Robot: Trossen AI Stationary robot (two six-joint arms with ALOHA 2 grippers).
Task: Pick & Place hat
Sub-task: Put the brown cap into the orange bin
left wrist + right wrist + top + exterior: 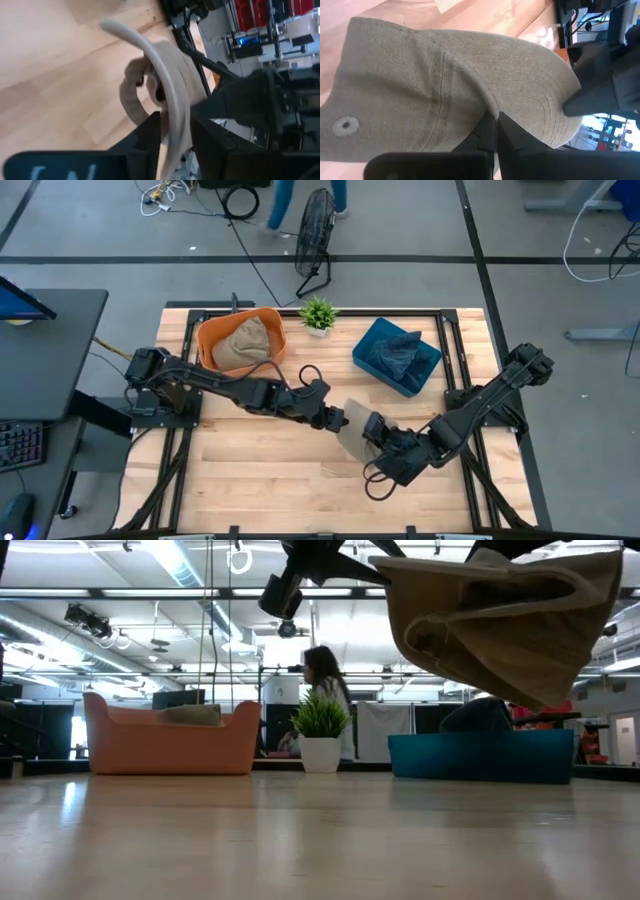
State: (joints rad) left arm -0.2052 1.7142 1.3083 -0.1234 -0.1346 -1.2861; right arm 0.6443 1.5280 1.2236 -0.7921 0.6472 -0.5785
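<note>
Both grippers on tan hat [352,432] above table: right gripper [377,438] clamped on it, left gripper [340,420] straddling brim

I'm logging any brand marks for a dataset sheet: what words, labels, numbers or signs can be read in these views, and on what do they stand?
No text reads clearly in any view.
Left wrist view: pale marks on the dark gripper body, too blurred to read.
Tan hat: no logo or lettering visible, only an eyelet.
Orange bin, blue bin, potted plant: no labels visible.
Background room in the low view: signs too small to read.
</note>
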